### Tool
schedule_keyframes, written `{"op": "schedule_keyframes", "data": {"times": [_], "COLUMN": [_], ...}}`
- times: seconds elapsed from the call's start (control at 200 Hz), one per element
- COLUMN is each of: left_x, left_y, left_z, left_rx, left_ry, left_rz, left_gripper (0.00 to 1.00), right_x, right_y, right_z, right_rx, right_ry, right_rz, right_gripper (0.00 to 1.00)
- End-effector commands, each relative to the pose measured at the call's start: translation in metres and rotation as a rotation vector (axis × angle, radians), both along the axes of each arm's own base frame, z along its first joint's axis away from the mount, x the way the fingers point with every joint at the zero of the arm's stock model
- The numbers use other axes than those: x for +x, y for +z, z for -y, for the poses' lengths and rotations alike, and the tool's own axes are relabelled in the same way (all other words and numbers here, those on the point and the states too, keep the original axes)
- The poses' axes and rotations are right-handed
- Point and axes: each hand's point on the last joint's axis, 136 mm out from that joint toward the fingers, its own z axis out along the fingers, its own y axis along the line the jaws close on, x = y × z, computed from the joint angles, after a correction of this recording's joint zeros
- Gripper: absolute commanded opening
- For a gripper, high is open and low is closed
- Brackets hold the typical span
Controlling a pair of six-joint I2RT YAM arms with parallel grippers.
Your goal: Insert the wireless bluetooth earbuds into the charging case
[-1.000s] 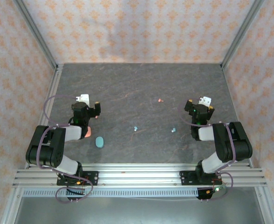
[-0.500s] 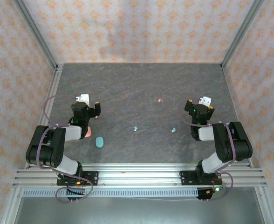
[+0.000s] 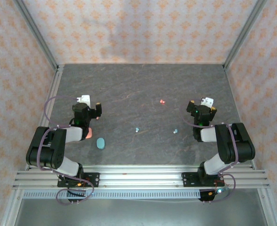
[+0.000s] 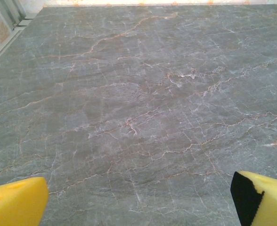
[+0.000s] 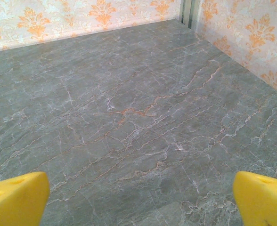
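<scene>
Top external view: the left gripper (image 3: 87, 103) and the right gripper (image 3: 202, 104) both point away from the bases over the dark veined table (image 3: 138, 80), fingers spread wide and holding nothing. The wireless bluetooth earbuds (image 3: 137, 129) lie loose on the table between the two grippers. Two light blue pieces sit nearer the bases than either set of fingertips, one of them (image 3: 175, 131) closer to the right gripper. A salmon-pink piece (image 3: 161, 100) lies to the left of the right fingers, about level with their tips. Behind the left fingers, toward that arm's base, a salmon-pink charging case (image 3: 88, 133) is partly covered by the arm, and a teal charging case (image 3: 100, 142) lies just beside it on the right. In each wrist view the yellow pads (image 4: 16, 201) (image 5: 263, 200) stand far apart, with only table surface between them.
</scene>
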Motion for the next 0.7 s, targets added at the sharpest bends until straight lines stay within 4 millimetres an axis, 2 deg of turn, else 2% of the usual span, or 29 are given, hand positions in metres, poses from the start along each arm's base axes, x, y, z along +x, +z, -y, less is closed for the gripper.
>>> {"op": "schedule_keyframes", "data": {"times": [0.0,0.145,0.29,0.445,0.565,0.696], "left_x": [0.007,0.001,-0.018,-0.059,-0.098,-0.144], "left_y": [0.019,0.04,0.07,0.091,0.089,0.075], "left_z": [-0.004,-0.006,-0.021,-0.031,-0.022,-0.01], "left_rx": [0.003,0.002,0.0,-0.063,-0.113,-0.206], "left_ry": [0.009,0.023,0.122,0.244,0.232,0.248], "left_rz": [0.0,-0.007,-0.059,-0.221,-0.391,-0.573], "left_gripper": [1.0,1.0,1.0,1.0,1.0,0.96], "right_x": [0.003,0.004,0.0,0.004,0.007,0.011], "right_y": [0.003,0.006,0.026,0.055,0.083,0.121], "right_z": [0.001,-0.009,-0.006,-0.01,-0.023,-0.034], "right_rx": [0.002,-0.001,-0.001,0.064,0.175,0.293], "right_ry": [0.006,0.07,0.052,0.05,0.072,0.09], "right_rz": [0.006,0.014,0.019,-0.068,-0.197,-0.108], "right_gripper": [0.99,0.99,0.99,0.99,0.99,0.99]}}
